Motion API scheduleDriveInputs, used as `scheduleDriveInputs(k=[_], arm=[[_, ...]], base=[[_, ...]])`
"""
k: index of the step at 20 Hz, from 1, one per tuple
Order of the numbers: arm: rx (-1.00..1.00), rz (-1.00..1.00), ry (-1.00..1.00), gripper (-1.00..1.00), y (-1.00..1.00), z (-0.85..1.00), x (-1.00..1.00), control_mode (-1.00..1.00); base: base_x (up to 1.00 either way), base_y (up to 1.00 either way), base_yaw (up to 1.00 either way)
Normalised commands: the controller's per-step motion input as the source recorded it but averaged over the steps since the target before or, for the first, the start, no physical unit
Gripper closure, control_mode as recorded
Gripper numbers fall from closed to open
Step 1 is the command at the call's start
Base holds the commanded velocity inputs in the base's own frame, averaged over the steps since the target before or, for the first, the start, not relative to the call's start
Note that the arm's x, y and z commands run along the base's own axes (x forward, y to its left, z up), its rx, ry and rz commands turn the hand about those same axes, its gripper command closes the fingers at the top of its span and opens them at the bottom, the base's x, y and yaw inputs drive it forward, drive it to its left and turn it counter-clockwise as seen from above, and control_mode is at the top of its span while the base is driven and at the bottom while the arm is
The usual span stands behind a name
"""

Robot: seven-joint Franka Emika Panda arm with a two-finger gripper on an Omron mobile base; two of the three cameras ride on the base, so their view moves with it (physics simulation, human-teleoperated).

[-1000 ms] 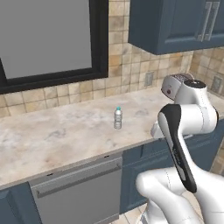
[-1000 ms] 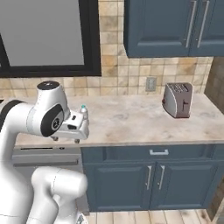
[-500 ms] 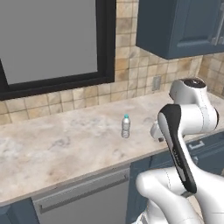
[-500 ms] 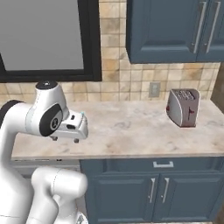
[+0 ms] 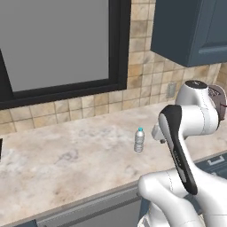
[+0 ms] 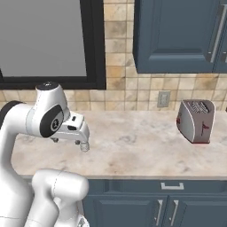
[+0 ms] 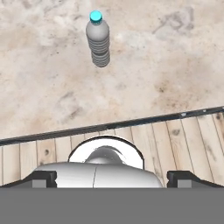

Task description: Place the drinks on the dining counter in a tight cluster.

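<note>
Since the earlier frames the whole scene has shifted in both base views: the base has driven, so the camera moved, not the things, and the water bottle [image 5: 139, 140] now sits larger and farther from the picture's middle. You see it upright on the marble table [image 5: 66, 164] backed by tiled wall, well clear of the toaster [image 6: 195, 121]. From the hand view the water bottle lies ahead of the tool, beyond the table edge, not yet between the fingers. The tool [image 6: 82, 145] hangs from a folded arm, elbow high, hand held low over the table's front edge; its jaws stand fully apart and hold nothing. Judge the bottle light, thin-walled and ribbed, likely smooth and easily tipped. Take hold at mid-body across the ribs, below the blue cap [image 7: 96, 16], squeezing gently.
</note>
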Motion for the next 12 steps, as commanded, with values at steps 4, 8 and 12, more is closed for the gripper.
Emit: scheduleDriveInputs(k=[4,8,12], arm=[[0.0,0.0,0.0,-1.0,0.0,0.0,0.0,1.0],[0.0,0.0,0.0,-1.0,0.0,0.0,0.0,1.0],[0.0,0.0,0.0,-1.0,0.0,0.0,0.0,1.0]], base=[[0.04,0.0,0.01],[0.0,0.0,0.0],[0.0,0.0,0.0]])
